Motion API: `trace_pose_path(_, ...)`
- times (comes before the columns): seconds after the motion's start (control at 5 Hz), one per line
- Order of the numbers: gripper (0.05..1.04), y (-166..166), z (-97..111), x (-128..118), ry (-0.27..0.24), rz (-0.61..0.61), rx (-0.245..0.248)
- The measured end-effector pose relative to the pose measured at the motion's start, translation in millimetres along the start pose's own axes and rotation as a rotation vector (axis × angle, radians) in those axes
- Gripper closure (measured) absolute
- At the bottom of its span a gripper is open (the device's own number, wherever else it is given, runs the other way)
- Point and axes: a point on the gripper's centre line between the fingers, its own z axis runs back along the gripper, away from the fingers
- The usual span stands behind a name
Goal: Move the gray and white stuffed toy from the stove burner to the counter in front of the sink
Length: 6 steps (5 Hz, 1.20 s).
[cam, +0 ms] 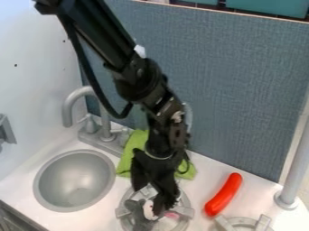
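Note:
The gripper (152, 195) hangs down over the left stove burner (186, 210) at the bottom centre. Directly below and against it is a small grey plush toy (140, 216) with white and pink parts, lying on the burner. Whether the toy is held cannot be told, as the dark gripper covers part of it. A green cloth (127, 159) lies on the counter behind the gripper, partly hidden by the arm. To the right, a red sausage-shaped toy (224, 194) rests on the white counter.
A round grey sink (75, 180) is at the left, with a grey faucet (67, 108) behind it. Another burner (244, 222) is at the bottom right, near a grey post (295, 169). A blue-grey panel (241, 90) stands along the back.

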Motion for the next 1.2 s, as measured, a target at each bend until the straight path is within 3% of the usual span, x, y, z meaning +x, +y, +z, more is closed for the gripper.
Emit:
trace_pose_path(0.4, 0.083, 3, -35, 10, 0.109, 0.005, -0.055)
trace_pose_path(0.8, 0.140, 8, -64, 18, 0.169, 0.012, -0.082)
trace_pose_path(1.0, 0.333, 7, -64, 18, 0.163, 0.015, -0.091)
trace_pose_path(1.2, 0.422, 11, -42, 10, 0.118, 0.049, -0.101)
